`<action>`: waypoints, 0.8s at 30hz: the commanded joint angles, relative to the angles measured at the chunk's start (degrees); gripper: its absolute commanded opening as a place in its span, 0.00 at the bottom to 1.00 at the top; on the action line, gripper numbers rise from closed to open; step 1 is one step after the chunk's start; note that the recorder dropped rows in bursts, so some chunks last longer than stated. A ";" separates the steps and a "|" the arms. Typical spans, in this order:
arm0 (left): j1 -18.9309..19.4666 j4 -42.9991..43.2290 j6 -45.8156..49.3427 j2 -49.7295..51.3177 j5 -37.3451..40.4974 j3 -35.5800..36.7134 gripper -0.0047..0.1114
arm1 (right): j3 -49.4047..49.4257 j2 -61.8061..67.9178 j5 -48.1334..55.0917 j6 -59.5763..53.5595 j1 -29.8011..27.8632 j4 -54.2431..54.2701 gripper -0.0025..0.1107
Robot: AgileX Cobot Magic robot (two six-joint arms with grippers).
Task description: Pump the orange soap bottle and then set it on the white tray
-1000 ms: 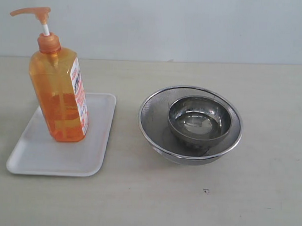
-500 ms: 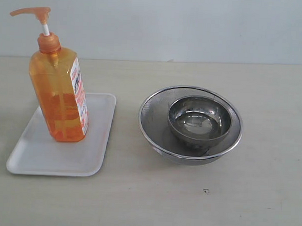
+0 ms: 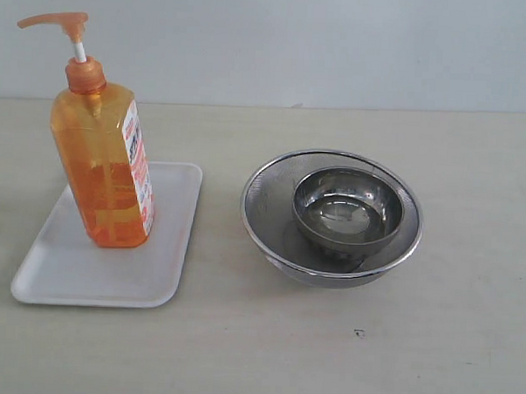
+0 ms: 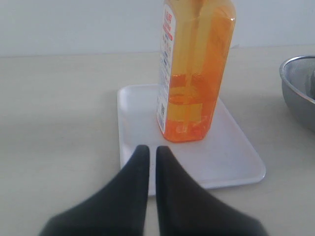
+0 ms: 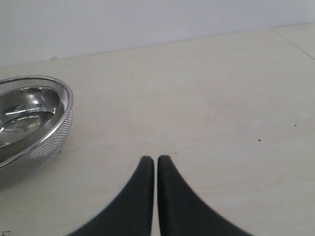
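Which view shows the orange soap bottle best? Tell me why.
Exterior view: the whole orange soap bottle, pump to base, stands upright on the white tray. Left wrist view cuts off its pump; right wrist view lacks it.

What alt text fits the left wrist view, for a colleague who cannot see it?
The orange soap bottle stands upright on the white tray on a pale table. The left gripper, shut and empty, points at the bottle's base without touching it. A steel bowl shows partly at one edge.
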 commanded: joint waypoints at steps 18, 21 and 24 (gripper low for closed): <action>0.03 -0.27 -0.44 -0.18 -0.44 0.21 0.08 | -0.02 -0.38 -0.23 0.01 -0.08 0.76 0.02; 0.03 -0.27 -0.44 -0.18 -0.44 0.21 0.08 | -0.02 -0.38 -0.23 0.01 -0.08 0.76 0.02; 0.03 -0.27 -0.44 -0.18 -0.44 0.21 0.08 | -0.02 -0.38 -0.23 0.01 -0.08 0.76 0.02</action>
